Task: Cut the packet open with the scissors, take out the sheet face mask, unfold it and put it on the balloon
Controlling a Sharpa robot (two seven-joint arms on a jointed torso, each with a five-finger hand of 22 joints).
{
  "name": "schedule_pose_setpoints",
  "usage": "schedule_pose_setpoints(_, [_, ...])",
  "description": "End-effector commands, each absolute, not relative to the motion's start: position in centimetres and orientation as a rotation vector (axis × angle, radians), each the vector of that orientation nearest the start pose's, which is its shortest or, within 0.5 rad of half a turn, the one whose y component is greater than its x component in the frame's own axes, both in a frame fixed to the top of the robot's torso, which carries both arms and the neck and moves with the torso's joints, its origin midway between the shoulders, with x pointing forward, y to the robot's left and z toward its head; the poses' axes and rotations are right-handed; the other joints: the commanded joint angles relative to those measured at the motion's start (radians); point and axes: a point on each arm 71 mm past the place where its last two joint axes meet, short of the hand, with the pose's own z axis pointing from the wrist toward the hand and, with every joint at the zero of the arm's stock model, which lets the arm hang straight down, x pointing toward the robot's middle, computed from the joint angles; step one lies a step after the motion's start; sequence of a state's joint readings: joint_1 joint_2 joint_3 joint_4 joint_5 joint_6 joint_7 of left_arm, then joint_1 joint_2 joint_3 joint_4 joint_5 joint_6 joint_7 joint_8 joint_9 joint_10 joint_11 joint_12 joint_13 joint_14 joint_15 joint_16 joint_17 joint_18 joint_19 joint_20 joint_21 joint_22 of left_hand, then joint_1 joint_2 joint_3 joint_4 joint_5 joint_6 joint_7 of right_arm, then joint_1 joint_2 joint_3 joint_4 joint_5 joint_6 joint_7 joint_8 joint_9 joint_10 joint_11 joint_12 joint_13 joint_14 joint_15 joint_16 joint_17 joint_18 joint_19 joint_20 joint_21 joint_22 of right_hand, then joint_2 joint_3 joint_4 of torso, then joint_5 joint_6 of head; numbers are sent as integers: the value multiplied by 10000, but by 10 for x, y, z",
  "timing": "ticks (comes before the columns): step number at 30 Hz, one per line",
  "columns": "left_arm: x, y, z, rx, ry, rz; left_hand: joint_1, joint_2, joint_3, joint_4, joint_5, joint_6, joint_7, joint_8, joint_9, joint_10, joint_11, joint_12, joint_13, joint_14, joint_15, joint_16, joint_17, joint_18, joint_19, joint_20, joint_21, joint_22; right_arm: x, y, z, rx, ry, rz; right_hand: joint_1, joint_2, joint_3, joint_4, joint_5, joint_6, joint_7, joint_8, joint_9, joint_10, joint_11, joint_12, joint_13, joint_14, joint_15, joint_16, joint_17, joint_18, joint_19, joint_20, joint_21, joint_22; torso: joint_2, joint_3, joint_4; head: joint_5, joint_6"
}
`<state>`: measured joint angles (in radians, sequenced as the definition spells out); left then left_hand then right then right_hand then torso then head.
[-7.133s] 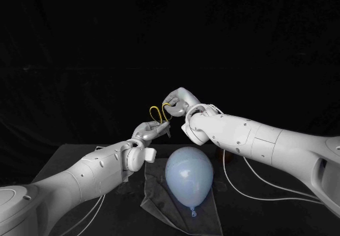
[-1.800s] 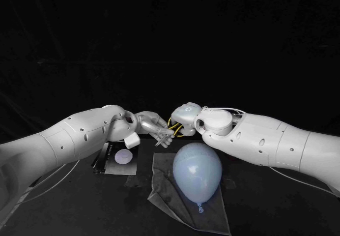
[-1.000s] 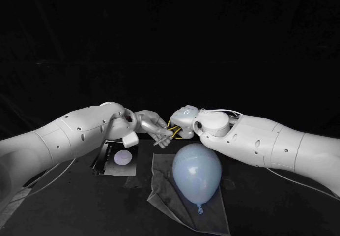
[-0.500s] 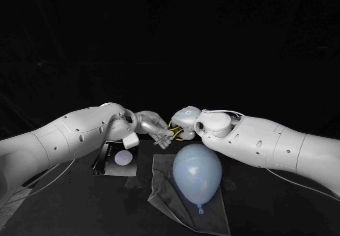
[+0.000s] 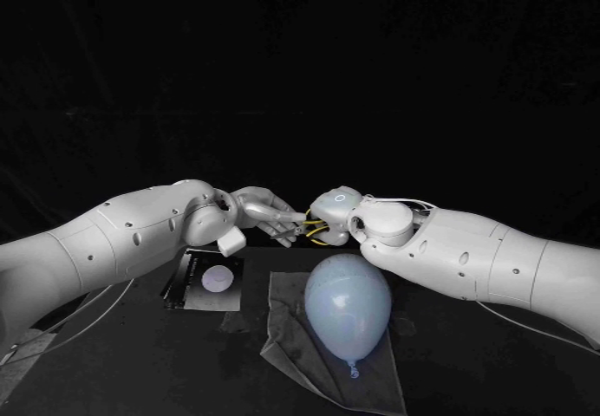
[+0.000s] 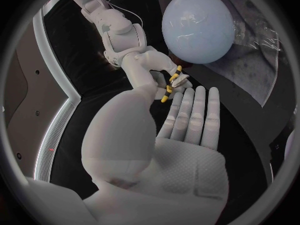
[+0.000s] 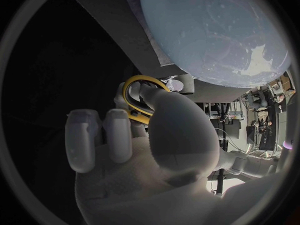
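Blades of scissors (image 5: 309,229) visible between hands; yellow loops hooked on right hand (image 5: 330,209) fingers. On left hand (image 5: 265,211), fingers straight, holding nothing. Glossy pale-blue balloon (image 5: 347,303) at 6 o'clock.

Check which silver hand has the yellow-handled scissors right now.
The right hand: a finger goes through a loop of the yellow-handled scissors. The left hand is flat, fingers straight, holding nothing.

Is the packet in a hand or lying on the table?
On the table: the packet lies flat beside the balloon, nothing gripping it.
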<state>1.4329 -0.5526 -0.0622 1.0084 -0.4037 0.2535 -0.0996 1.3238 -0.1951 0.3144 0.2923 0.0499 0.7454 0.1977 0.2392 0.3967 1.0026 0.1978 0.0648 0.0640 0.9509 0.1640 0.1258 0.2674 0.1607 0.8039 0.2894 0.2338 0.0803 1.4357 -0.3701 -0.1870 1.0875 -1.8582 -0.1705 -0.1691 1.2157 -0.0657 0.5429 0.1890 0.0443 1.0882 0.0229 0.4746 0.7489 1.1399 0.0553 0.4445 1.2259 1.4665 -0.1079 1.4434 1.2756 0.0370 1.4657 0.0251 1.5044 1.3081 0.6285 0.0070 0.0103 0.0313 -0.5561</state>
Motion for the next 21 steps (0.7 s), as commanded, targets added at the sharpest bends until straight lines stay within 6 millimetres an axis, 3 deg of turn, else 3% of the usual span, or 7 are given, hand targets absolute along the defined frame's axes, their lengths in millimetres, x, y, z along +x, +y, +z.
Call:
schedule_pose_setpoints(1, [593, 202, -114, -7289, 19654, -11730, -59, 340, -1490, -1, 4, -104, 596, -98, -40, -215, 38, 74, 18, -186, 40, -64, 17, 152, -84, -3, -105, -81, 569, -81, -122, -6629, 14276, 2123, 111, 27, -18, 66, 46, 86, -162, 66, 22, 3743, -1187, 8307, -26, 561, -55, 22, -49, -201, 647, -70, 27, 2279, 7, 0, -2, -36, -28])
schedule_pose_setpoints(2, [594, 205, -113, -7418, 19539, -11615, -21, 368, -3093, 54, 43, -185, 635, -159, -65, -370, 127, 46, 9, -298, 76, -99, 2, 124, -150, 2, -172, -111, 570, -82, -122, -6585, 14268, 2100, 111, 27, -18, 66, 46, 86, -162, 67, 23, 3739, -1187, 8287, -50, 555, -56, 7, -87, -196, 634, -70, 7, 2268, 10, -2, -3, -40, -32])
schedule_pose_setpoints(4, [596, 213, -112, -7694, 19262, -11409, 101, 285, -3803, 52, 21, -224, 655, -188, -76, -415, 133, 57, 13, -336, 93, -106, -4, 119, -162, 3, -196, -114, 570, -86, -122, -6490, 14227, 2076, 111, 27, -18, 66, 46, 86, -162, 67, 23, 3739, -1187, 8287, -50, 555, -56, 7, -87, -196, 634, -70, 7, 2268, 17, -4, -2, -32, -39])
schedule_pose_setpoints(5, [596, 217, -112, -7849, 19119, -11352, 50, -26, -4305, 87, 39, -270, 656, -218, -86, -445, 136, 67, 15, -370, 102, -114, -11, 117, -168, 3, -213, -115, 571, -88, -121, -6448, 14191, 2083, 112, 26, -17, 67, 46, 84, -163, 68, 27, 3738, -1187, 8287, -48, 554, -56, 5, -90, -195, 632, -71, 3, 2266, 21, -5, -1, -29, -37])
schedule_pose_setpoints(11, [602, 250, -107, -9359, 17556, -11571, -310, 192, -4278, 90, 29, -187, 643, -173, -64, -417, 127, 119, 27, -416, 107, -124, -26, 109, -176, 4, -249, -116, 571, -102, -117, -5959, 13794, 2457, 134, 22, 0, 63, 47, 46, -167, 75, 69, 3702, -1191, 8161, -180, 528, -59, -49, -211, -182, 601, -72, -45, 2241, 11, 6, -14, -23, -64])
schedule_pose_setpoints(16, [598, 288, -99, -10084, 15538, -12024, -17, 1193, -3657, 31, -7, 532, 354, 205, 71, 68, -110, 372, 60, -163, -64, 45, 15, 188, 40, -14, -175, -82, 573, -126, -109, -4156, 13650, 3777, 170, 1, 42, 101, 47, -89, -142, 34, 144, 3642, -1175, 8058, -243, 478, -57, -140, -378, -149, 522, -98, -172, 2178, 0, 18, 9, -28, -73])
schedule_pose_setpoints(21, [587, 316, -96, -9988, 14077, -12109, 1195, 1555, -3344, -136, -6, 1106, 111, 414, 97, 723, -347, 575, 93, 95, -231, 185, 63, 231, 288, -54, -61, -51, 579, -160, -106, -407, 14705, 6038, 288, 41, 133, 99, 49, -208, -105, -18, 209, 3738, -1145, 8671, 512, 482, -38, -83, -190, -39, 259, -162, -590, 1961, -3, 9, 5, -69, -50])
